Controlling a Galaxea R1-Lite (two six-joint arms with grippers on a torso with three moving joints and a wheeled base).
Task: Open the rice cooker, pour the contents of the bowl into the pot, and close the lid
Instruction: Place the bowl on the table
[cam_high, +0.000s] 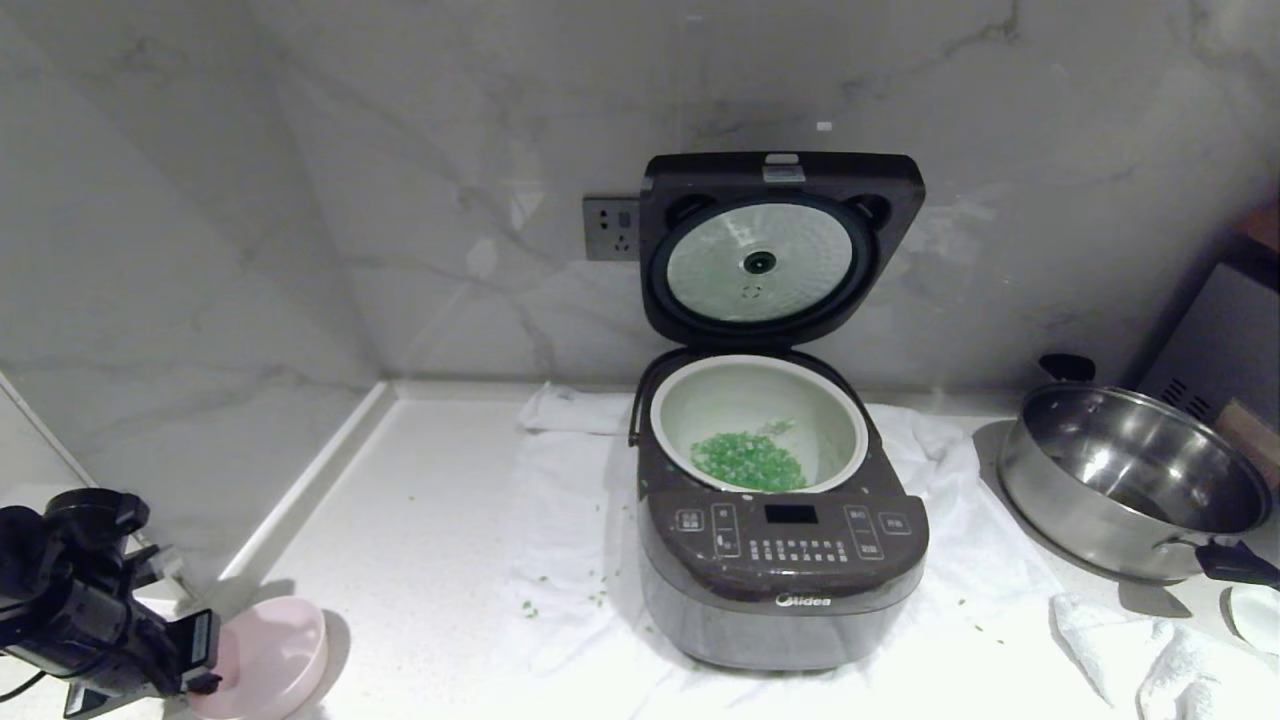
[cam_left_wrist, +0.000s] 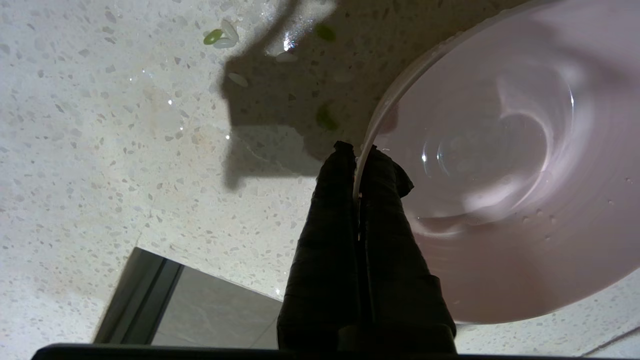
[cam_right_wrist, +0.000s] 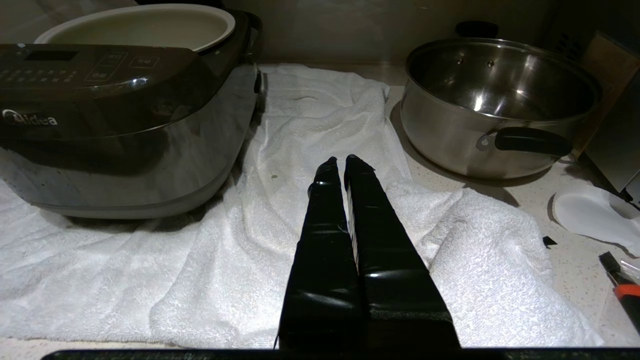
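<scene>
Pink bowl (cam_left_wrist: 500, 165) rim sits clamped in the left hand (cam_left_wrist: 357, 150) (over bare counter (cam_left_wrist: 125, 150)), right hand (cam_right_wrist: 340, 162) together.

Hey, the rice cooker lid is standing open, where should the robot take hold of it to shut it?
Catch the lid by its free top edge, the part farthest from the hinge, coming over the rice cooker from the front. It stands upright against the wall, so that edge likely gives most leverage to swing it down over the pot.
</scene>
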